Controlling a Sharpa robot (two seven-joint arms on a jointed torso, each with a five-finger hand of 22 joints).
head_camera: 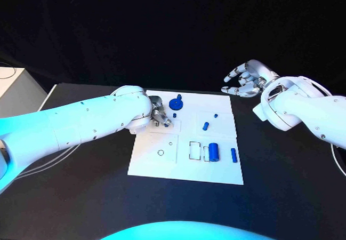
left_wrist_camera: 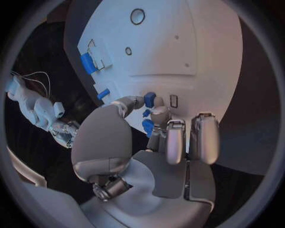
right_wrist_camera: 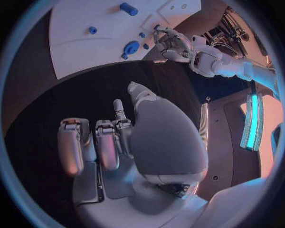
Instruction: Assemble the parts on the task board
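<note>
Left robot hand (head_camera: 161,117) down on the task board (head_camera: 186,171), fingers apparently pinching a small blue part (left_wrist_camera: 149,99) — likely light, rigid, slippery plastic, best pinched across its sides; right robot hand (head_camera: 246,80) hovers off-board, fingers loosely apart, empty.

Light falls from above onto the white task board (head_camera: 187,152), which stands out bright against the dark surface (head_camera: 293,200) and the black backdrop, while a cyan sheen lies along the left arm (head_camera: 65,126). Shadows on the board are soft and faint. Both wrist views are dimmer, bend straight edges strongly toward their round rims, and darken there; a glowing strip (right_wrist_camera: 254,121) glares in the right wrist view.
</note>
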